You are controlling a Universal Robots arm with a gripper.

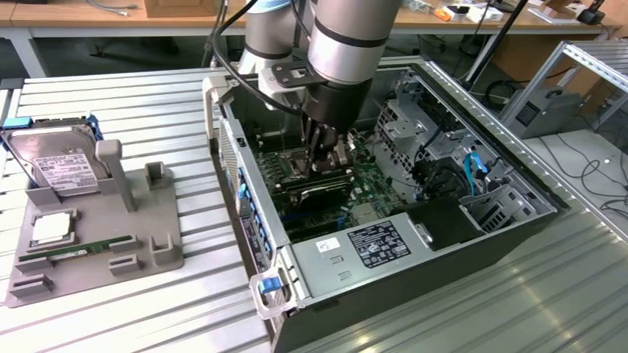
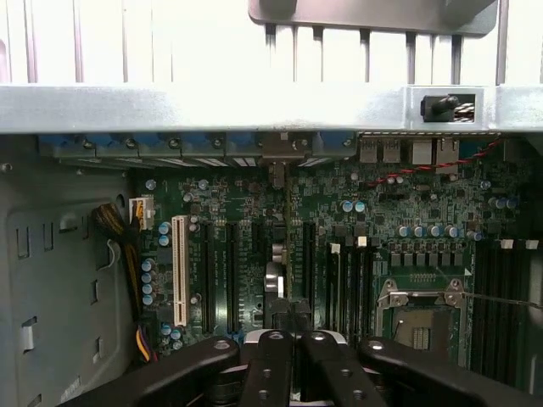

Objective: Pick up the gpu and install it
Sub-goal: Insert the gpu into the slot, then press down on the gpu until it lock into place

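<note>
Reaches straight down into the open computer case lying on its side on the slatted metal worktop, with the arm coming in from above the case's middle. Holds the gripper low over the green motherboard inside the case, fingers drawn together with no more than a thin dark gap between them. Appears clamped on the upper edge of the gpu, which stands on edge under the gripper, inside the case and down at the motherboard among the long dark expansion slots. Cannot tell whether the card is fully seated in a slot. Shows, in the wrist view, 1 white slot on the motherboard to one side of the gripper and the bare processor socket with its metal frame to the other side. Shows a boxy power supply with a black label at the near end of the case. Leaves a grey parts tray on the worktop well apart from the case, toward the exterior view's left, carrying a silver hard drive propped upright, a square processor chip lying flat and a narrow green memory stick lying beside the chip.
</note>
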